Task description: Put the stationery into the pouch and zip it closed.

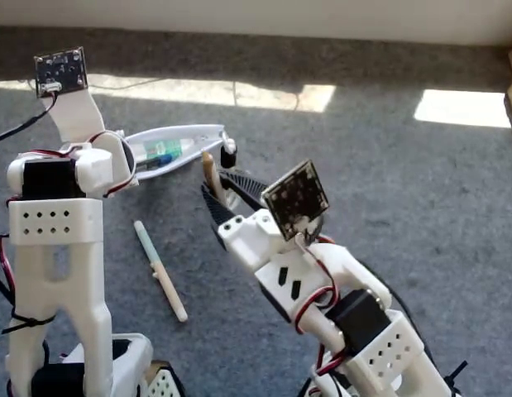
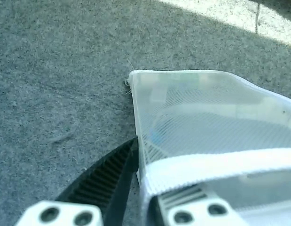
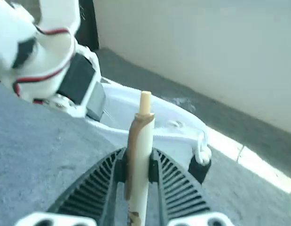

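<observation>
The right gripper (image 3: 137, 162) clamps a beige pen (image 3: 139, 127), its tip just short of the white pouch (image 1: 177, 147) on the carpet, whose edge the left gripper (image 2: 143, 181) pinches shut. Loading appears under way; next, the tip must find the pouch's opening. A second pen (image 1: 160, 271) lies nearby.

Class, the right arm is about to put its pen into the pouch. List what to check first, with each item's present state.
1. Right gripper shut on the beige pen: ok.
2. Left gripper clamped on the pouch edge: ok.
3. Pen tip pointing toward the pouch: ok.
4. Pouch mouth open wide enough: cannot tell.
5. All stationery picked up: not ok, a second pen lies on the carpet.
</observation>
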Controlling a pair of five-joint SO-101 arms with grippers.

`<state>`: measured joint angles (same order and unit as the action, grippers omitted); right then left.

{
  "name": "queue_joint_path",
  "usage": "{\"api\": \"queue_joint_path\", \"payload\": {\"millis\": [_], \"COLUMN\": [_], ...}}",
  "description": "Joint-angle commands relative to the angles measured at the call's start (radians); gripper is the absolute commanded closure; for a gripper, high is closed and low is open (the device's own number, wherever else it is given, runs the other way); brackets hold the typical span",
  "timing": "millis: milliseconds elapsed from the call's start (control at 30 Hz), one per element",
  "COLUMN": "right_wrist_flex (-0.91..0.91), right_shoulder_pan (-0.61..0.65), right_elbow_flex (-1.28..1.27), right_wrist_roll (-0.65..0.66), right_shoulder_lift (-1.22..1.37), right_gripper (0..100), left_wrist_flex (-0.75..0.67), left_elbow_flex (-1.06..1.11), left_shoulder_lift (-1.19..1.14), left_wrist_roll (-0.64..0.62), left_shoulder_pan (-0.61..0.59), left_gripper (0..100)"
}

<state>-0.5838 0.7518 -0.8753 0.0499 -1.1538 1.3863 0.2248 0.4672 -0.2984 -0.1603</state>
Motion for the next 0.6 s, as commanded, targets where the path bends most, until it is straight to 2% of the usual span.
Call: {"api": "queue_joint_path", "payload": {"millis": [0,133,233,367,567], "right_wrist_flex": [0.142,0.317,0.444,0.572,0.734], "right_shoulder_pan": [0.025,0.025,0.025,0.025,0.025], "right_elbow_flex": [0.019,0.019,0.019,0.019,0.019], "right_wrist_roll": [0.002,0.003,0.054,0.098,0.098], "right_shoulder_lift": [-0.025,-0.022,-0.022,-0.021,-0.016], "right_gripper": [99.3,99.3,99.3,99.3,99.3], "left_wrist_flex": [-0.011,-0.011,-0.014,-0.015,-0.017], "left_elbow_flex": [-0.002,-0.002,-0.002,-0.002,-0.002], "left_shoulder_lift": [0.021,0.021,0.019,0.016,0.015], "left_wrist_roll": [0.005,0.003,0.003,0.003,0.003], "left_shoulder_pan": [0.018,0.018,0.018,0.018,0.018], "left_gripper": [99,99,99,99,99]}}
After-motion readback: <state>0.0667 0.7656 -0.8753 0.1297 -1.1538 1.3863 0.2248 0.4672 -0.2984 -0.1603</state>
